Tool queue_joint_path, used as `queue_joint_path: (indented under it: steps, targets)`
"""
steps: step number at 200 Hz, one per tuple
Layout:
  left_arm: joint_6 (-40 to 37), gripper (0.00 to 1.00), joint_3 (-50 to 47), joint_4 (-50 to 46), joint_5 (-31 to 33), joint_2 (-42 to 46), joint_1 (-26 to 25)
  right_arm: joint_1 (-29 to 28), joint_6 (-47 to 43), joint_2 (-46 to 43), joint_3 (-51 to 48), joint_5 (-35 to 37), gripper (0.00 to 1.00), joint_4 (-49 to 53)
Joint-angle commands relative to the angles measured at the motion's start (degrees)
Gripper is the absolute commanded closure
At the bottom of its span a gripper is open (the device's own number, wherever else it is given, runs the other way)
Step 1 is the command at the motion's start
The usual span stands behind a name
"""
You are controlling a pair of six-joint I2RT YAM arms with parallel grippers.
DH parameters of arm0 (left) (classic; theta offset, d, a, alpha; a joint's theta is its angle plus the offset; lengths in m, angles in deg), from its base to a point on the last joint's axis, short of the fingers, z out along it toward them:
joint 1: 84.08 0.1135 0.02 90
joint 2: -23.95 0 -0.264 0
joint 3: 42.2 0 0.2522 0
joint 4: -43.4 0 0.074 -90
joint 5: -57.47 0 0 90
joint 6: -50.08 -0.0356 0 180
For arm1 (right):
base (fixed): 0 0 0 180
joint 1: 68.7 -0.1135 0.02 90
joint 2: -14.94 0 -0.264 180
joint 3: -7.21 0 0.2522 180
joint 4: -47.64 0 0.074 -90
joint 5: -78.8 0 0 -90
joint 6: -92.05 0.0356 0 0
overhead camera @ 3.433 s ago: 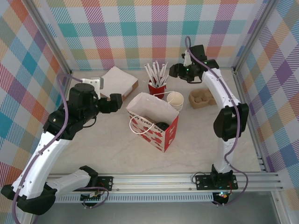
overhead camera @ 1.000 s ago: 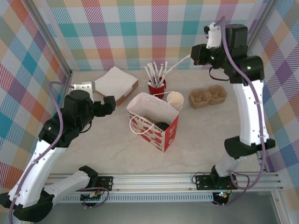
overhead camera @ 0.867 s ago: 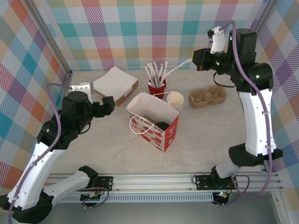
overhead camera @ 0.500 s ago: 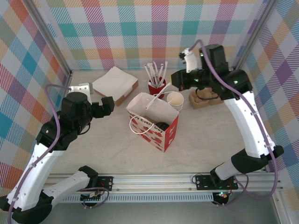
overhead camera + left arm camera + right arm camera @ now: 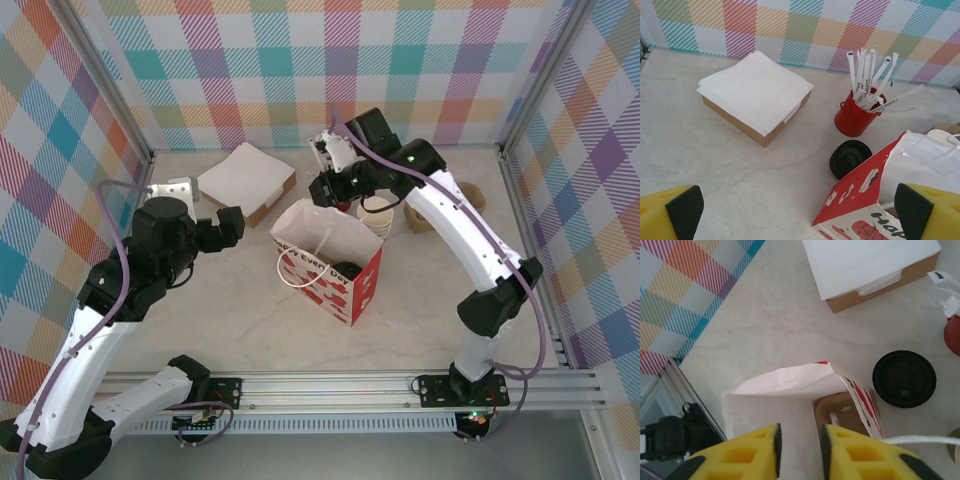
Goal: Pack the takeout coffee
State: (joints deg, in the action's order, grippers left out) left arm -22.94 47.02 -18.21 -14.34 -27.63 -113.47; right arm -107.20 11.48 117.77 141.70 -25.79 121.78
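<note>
A round black lid (image 5: 850, 157) lies on the table between the red-and-white paper bag (image 5: 875, 192) and the red cup of white sticks (image 5: 857, 117); no green sides show under it. It also appears as the black lid (image 5: 903, 378) beside the bag (image 5: 785, 385). A second black lid (image 5: 347, 270) sits inside the bag (image 5: 340, 290). My right gripper (image 5: 800, 440) hovers over the bag's mouth, open, nothing between its pads. My right gripper (image 5: 322, 185) is at the bag's back edge. My left gripper (image 5: 799, 207) is wide open left of the bag.
A brown box of white napkins (image 5: 245, 178) lies at the back left. An open paper cup (image 5: 377, 212) stands behind the bag. The brown pulp carrier (image 5: 420, 217) is partly under my right arm. Something brown (image 5: 837, 412) lies inside the bag.
My right arm swung from the back right over to the bag with a white stick. Its jaws have parted and the stick is gone from them. The left arm shifted slightly left.
</note>
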Motion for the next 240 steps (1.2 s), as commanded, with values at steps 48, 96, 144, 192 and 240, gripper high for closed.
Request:
queue_joint_path:
  steps: [48, 96, 144, 192, 240]
  targets:
    - [3.06, 0.00, 4.43, -3.64, -0.42, -6.26, 1.28, 0.00, -2.40, -5.80, 6.75, 9.75, 0.48, 5.12]
    - [7.09, 0.00, 5.52, -4.42, -11.74, -11.66, 12.26, 0.09, -1.25, -16.52, -4.13, 17.80, 0.34, 2.60]
    - [9.78, 0.05, 5.12, 0.36, -28.73, -21.53, 28.14, 0.75, 0.97, -27.93, -19.43, 22.73, 0.16, -3.55]
    - [9.56, 0.17, 12.58, 0.63, -31.09, -38.78, 33.66, 1.03, 2.86, -36.60, -30.53, 24.64, 0.00, -7.81]
    - [9.00, 0.23, 23.20, -0.54, -27.76, -53.28, 35.62, 1.05, 3.40, -43.20, -39.26, 21.77, 0.00, -12.08]
